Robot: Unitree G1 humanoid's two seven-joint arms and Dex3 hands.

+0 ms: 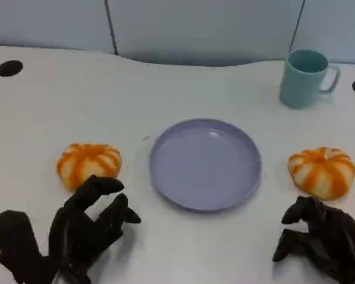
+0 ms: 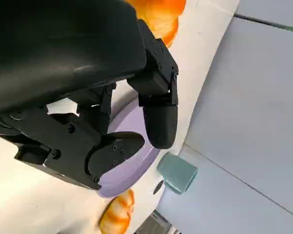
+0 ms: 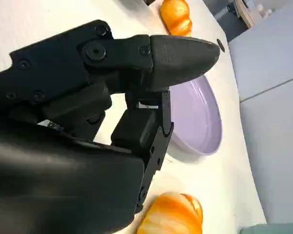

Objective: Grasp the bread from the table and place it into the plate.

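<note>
While both breads sit untouched beside the plate [image 1: 205,164] at centre frame, the left hand [image 1: 86,228] and right hand [image 1: 319,236] hang empty, fingers nearly closed.

Plate [image 1: 205,164] between two breads [image 1: 89,165] [image 1: 322,171], mug [image 1: 305,77] behind.

Lighting is bright, even and diffuse, apparently from overhead. The white counter [image 1: 183,248] in my head view is slightly washed out. Shadows are soft and short: a faint one under the plate [image 1: 205,164] rim and beneath my left robot hand [image 1: 86,228]. Head view is mildly soft. In both wrist views, my near black shell is blurred.
</note>
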